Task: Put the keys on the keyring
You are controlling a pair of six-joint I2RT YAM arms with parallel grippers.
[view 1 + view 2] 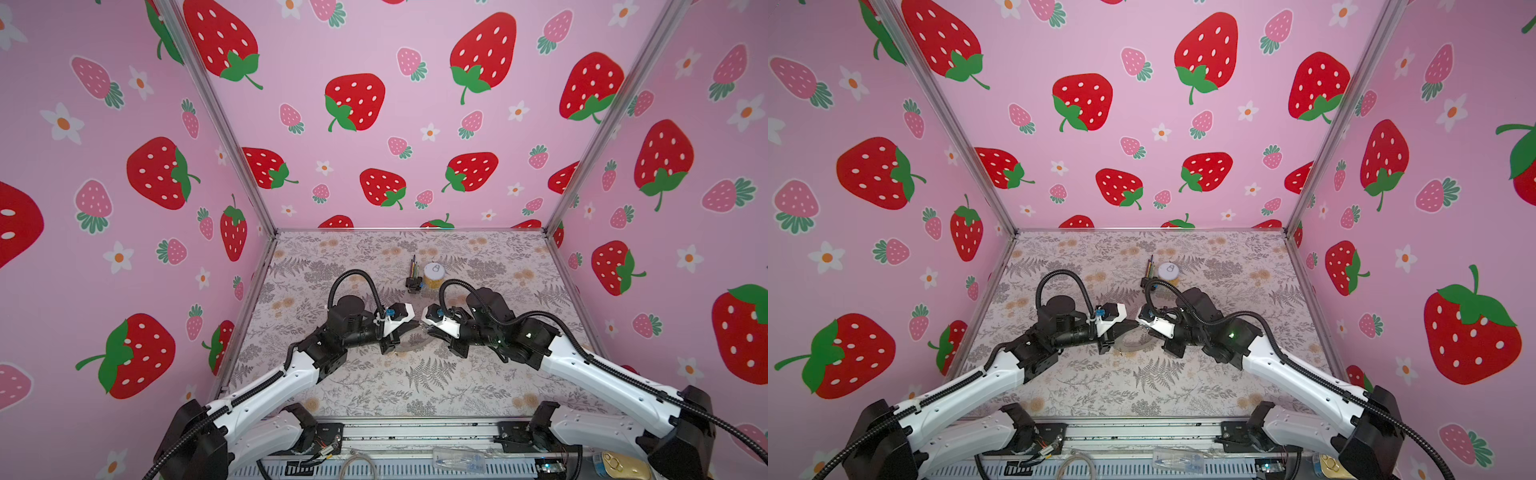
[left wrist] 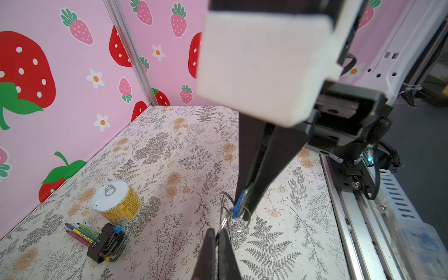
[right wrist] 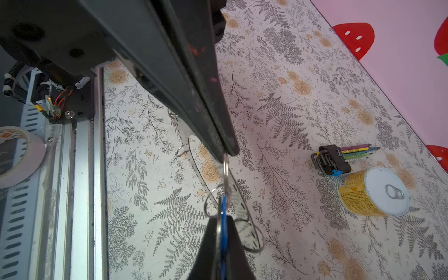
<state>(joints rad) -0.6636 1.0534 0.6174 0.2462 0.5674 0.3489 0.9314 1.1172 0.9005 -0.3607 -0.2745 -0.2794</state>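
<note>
Both grippers meet tip to tip above the middle of the table in both top views. My right gripper is shut on the keys, a small blue tag seen edge-on. My left gripper is shut on a thin silver ring that joins the tag. Below them the keyring shows as a wide, flat hoop with a dotted edge, carrying small wire loops. Whether it rests on the table I cannot tell.
A yellow can with a white lid stands behind the grippers. A black clip of coloured sticks lies beside it. A metal rail and a tape roll border the table's front edge.
</note>
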